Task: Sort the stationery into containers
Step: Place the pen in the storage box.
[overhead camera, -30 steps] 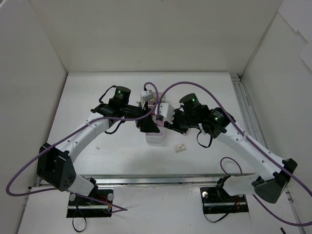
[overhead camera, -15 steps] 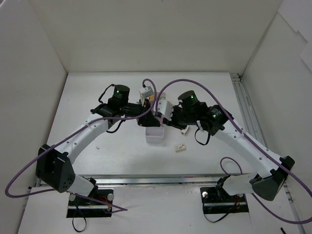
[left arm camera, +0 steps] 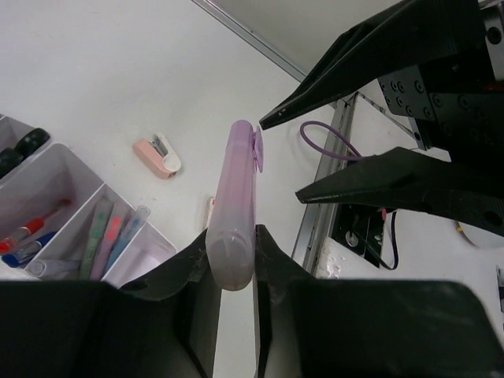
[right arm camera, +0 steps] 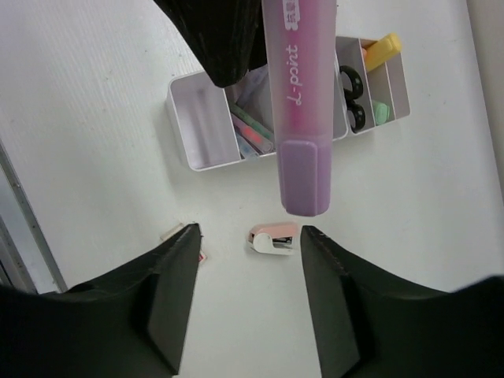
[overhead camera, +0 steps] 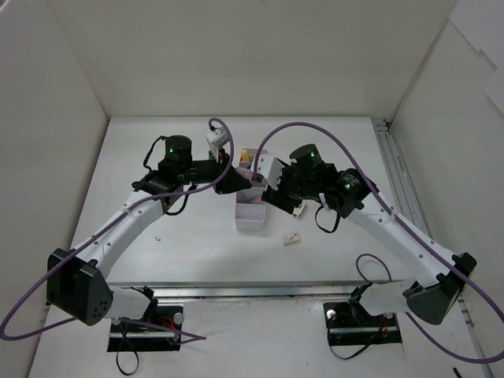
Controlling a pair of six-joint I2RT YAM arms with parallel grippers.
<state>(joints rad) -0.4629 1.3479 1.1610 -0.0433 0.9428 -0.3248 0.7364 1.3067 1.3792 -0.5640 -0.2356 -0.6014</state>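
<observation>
My left gripper (left arm camera: 232, 244) is shut on the butt end of a purple highlighter (left arm camera: 236, 205), held in the air over the table near the white organiser tray (overhead camera: 250, 220). Seen from the right wrist, the highlighter (right arm camera: 298, 102) points its cap toward my right gripper (right arm camera: 250, 236), which is open, its fingertips apart from the cap. The tray (right arm camera: 201, 134) holds thin pens, black-handled scissors (right arm camera: 352, 94) and a yellow highlighter (right arm camera: 380, 49); its nearest compartment shows nothing inside. A small pink-and-white item (right arm camera: 274, 238) lies on the table beside the tray.
White walls enclose the table on the left, back and right. A metal rail (overhead camera: 398, 181) runs along the right side. A tiny white scrap (overhead camera: 158, 234) lies at the left, and a small flat piece (right arm camera: 177, 234) near the pink-and-white item.
My right gripper has opened off the purple highlighter. My left arm, now holding it, has risen a little.
</observation>
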